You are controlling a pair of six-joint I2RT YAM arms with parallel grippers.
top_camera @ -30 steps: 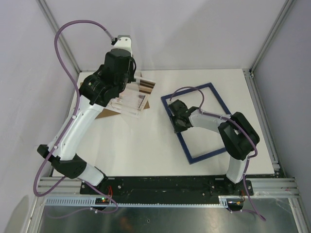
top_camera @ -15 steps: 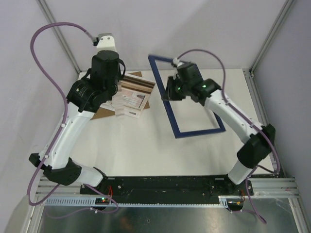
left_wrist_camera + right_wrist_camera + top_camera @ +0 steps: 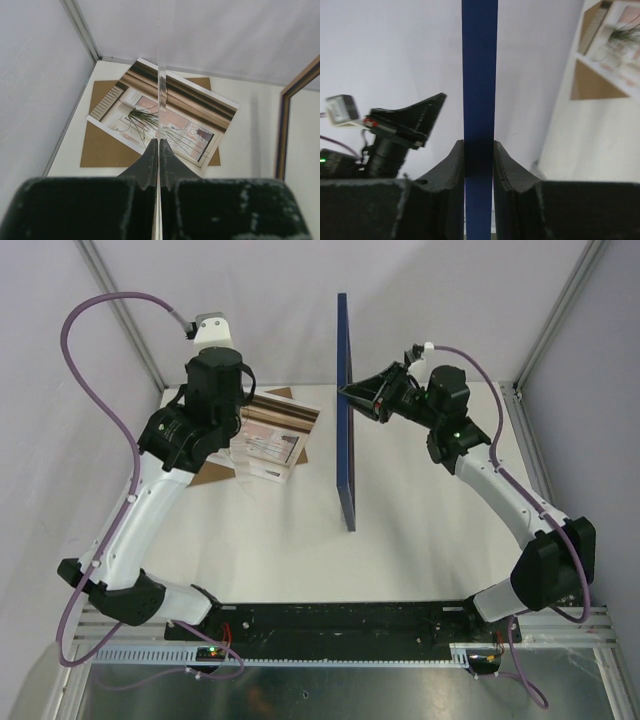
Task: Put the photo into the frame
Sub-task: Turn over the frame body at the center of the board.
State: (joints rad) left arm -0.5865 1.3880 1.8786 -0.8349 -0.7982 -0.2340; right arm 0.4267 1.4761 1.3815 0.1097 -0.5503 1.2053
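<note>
The right gripper (image 3: pixel 479 150) clamps 1 rail of the frame (image 3: pixel 345 440), holding it on edge above the table (image 3: pixel 300 550), probably to flip its back upward, while the left gripper (image 3: pixel 158 145), pinched tight on what seems a thin clear sheet (image 3: pixel 161 90), hangs over the photo (image 3: pixel 190 125) lying flat on the backing board (image 3: pixel 102 150).

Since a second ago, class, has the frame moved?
Yes. The frame, flat on the table then, is now held on edge, swung upward by the right gripper.

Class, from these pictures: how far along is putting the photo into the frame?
So far: the frame is held upright on edge. In hand: the right gripper clamps it; the left gripper pinches a thin clear sheet. Left: the photo lies on the brown board, not yet in the frame.
</note>
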